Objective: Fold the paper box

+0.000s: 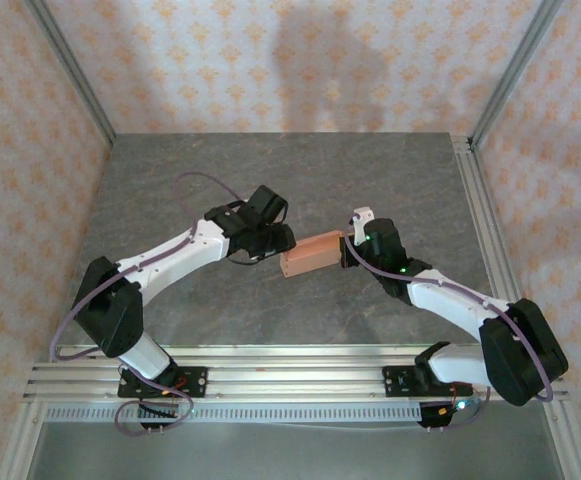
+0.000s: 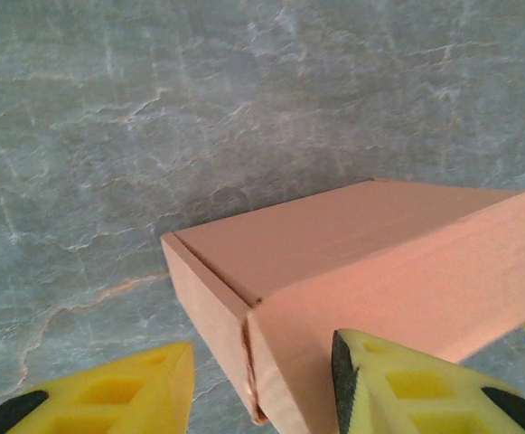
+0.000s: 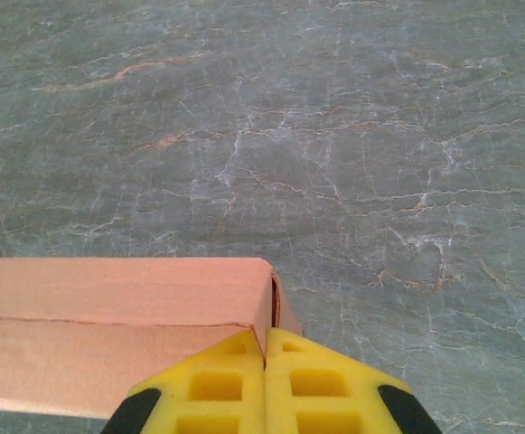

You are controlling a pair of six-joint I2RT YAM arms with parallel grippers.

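Your left gripper [image 1: 282,242] straddles the paper box's [image 1: 312,253] left end, fingers [image 2: 108,393] spread. Your right gripper [image 3: 265,342] (at the right end) has its fingers pressed together.

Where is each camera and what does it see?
Top external: above and behind, looking down at the table, left arm, right arm and paper box.
Left wrist: on the left arm, looking past its spread yellow fingers at the box's end.
Right wrist: on the right arm, closed yellow fingers at the box.
All three share the box.
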